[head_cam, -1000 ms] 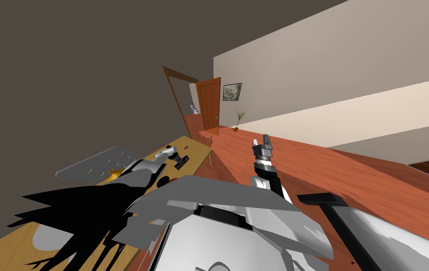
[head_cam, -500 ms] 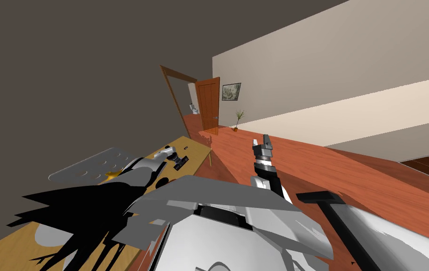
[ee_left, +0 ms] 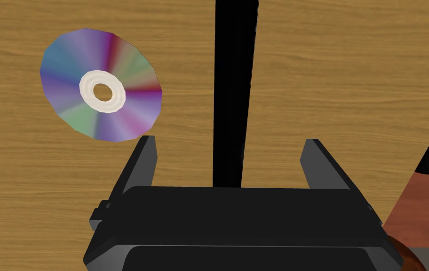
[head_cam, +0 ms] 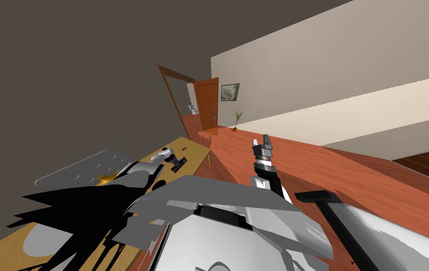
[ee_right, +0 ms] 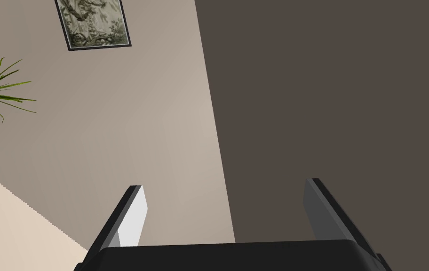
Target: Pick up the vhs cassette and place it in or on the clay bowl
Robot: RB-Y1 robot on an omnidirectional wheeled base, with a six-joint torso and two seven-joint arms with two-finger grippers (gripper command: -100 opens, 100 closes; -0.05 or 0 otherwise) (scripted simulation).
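Approach step: the left claw (ee_left: 227,141) hangs spread over the bench (ee_left: 350,70), one fingertip just beside the disc (ee_left: 100,104). A black strip (ee_left: 235,70), probably the cassette on edge, runs past the disc between the fingers, touching neither. The next move calls for lowering, centring and squeezing. The right claw (head_cam: 261,140) is spread and idle, well apart from the disc.

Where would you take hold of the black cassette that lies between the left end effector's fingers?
Grip the black cassette across its narrow width, on the two long sides, coming down at the table. It shows as a long thin strip running midway between the fingers of the open left end effector, so closing them should pinch it; the disc lies apart.
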